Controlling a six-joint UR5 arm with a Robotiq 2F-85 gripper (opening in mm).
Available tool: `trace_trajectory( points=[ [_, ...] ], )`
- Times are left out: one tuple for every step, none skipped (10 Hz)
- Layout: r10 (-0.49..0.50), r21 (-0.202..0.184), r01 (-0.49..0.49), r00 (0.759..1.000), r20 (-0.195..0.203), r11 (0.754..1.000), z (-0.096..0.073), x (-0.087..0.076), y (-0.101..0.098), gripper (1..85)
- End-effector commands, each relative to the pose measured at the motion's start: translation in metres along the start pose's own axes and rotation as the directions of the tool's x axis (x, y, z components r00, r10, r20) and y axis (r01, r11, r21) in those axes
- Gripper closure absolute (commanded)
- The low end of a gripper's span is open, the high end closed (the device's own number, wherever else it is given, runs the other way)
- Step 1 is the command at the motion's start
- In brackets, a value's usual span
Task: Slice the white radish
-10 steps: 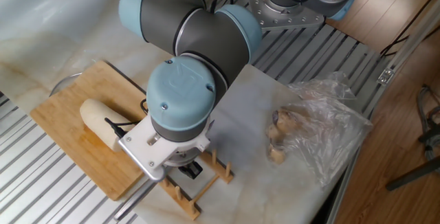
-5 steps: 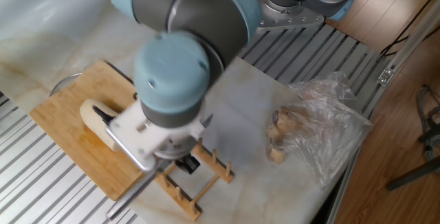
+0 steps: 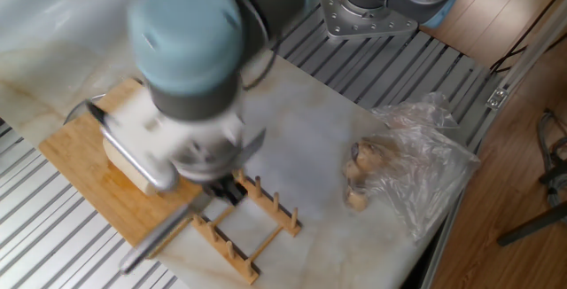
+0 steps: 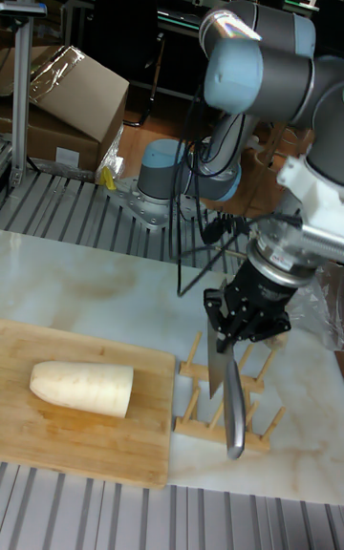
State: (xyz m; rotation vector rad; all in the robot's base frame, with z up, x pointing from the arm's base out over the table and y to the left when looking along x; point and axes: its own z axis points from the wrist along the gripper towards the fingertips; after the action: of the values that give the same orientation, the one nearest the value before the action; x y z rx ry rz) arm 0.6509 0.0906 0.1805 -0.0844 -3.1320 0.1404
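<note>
Gripper (image 4: 229, 323) fingers pinch the knife (image 4: 232, 397) over the wooden rack (image 4: 250, 414); next, carry it across to the white radish (image 4: 82, 388) on the cutting board (image 4: 86, 440).

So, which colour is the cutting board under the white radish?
Light bamboo tan; the cutting board under the white radish shows best in the tall fixed view.

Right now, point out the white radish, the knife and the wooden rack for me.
white radish (image 4: 81, 388): tall fixed view, middle of its side.
knife (image 4: 233, 402): tall fixed view, flat of the blade, pointing down.
wooden rack (image 3: 266, 207): fixed view, rail with upright pegs.
</note>
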Motion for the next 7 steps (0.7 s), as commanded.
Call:
trace_trajectory(
  points=[
    [-0.024,-0.044,0.024,1.000,0.003,0.999,-0.039,-0.004,-0.035,84.3],
    [-0.036,-0.044,0.036,0.999,0.002,0.998,-0.042,-0.010,-0.053,84.3],
    [-0.049,-0.043,0.048,0.999,-0.004,0.998,-0.042,-0.013,-0.067,84.3],
    [-0.056,-0.034,0.056,0.998,-0.002,0.998,-0.041,-0.016,-0.079,84.3],
    [-0.054,-0.015,0.054,0.998,0.007,0.998,-0.037,-0.020,-0.089,84.3],
    [-0.044,-0.021,0.044,0.999,0.006,0.999,-0.029,-0.018,-0.095,84.3],
    [-0.051,-0.031,0.052,0.999,0.018,0.998,-0.019,-0.020,-0.100,84.3]
  ],
)
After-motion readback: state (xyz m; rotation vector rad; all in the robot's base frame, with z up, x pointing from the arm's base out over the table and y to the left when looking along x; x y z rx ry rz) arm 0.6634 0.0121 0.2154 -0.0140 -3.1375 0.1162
